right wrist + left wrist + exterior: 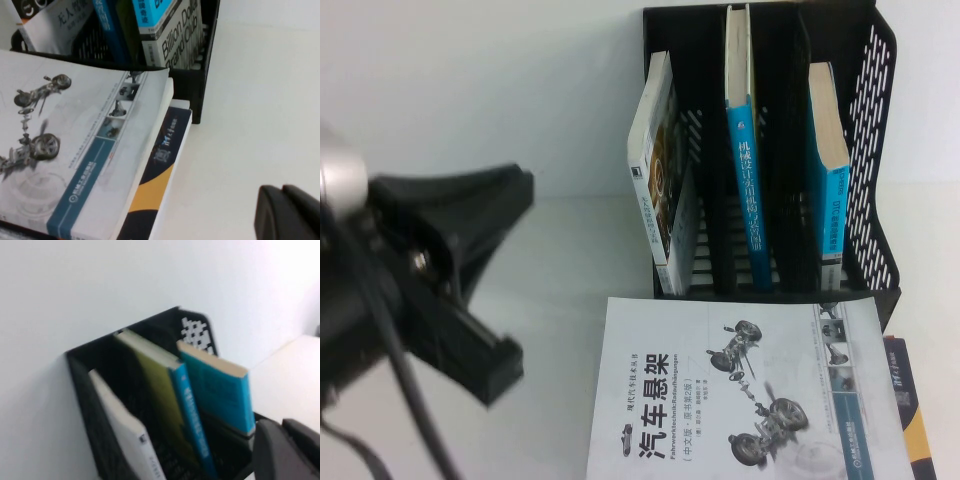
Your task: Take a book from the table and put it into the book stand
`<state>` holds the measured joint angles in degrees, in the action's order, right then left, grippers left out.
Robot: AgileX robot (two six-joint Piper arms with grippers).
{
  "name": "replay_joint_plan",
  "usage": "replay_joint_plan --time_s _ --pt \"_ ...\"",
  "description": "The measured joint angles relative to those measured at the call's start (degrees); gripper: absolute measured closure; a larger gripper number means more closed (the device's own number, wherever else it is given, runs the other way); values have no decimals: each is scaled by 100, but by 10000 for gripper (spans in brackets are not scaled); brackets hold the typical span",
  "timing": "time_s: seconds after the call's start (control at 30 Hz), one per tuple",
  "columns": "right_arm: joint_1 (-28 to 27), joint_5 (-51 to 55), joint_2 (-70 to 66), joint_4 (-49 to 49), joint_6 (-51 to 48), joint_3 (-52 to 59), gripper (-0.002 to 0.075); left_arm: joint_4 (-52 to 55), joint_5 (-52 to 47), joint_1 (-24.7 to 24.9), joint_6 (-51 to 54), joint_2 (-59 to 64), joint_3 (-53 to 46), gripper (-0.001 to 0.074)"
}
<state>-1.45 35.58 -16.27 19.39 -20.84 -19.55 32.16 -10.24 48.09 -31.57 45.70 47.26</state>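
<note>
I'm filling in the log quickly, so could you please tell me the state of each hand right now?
Left hand: closed, empty, raised left of the book stand.
Right hand: only its tip shows, open or closed cannot be told; empty, above the table.

Bright, even light washes the table [520, 260] almost shadowless; a soft shadow lies under the stand [770, 150]. The left gripper [470, 290] looms dark and out of focus. Left wrist view is motion-blurred; its own gripper [287, 212] shows as a blurred dark edge.
</note>
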Motion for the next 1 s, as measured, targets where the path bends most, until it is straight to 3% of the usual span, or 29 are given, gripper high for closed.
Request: replay_joint_plan --time_s 0.17,1.0 --pt "51 -109 0 262 114 42 729 534 1314 0 0 -290 -1111 736" --pt "60 302 0 571 79 52 729 663 1304 0 -26 -300 -1299 736"
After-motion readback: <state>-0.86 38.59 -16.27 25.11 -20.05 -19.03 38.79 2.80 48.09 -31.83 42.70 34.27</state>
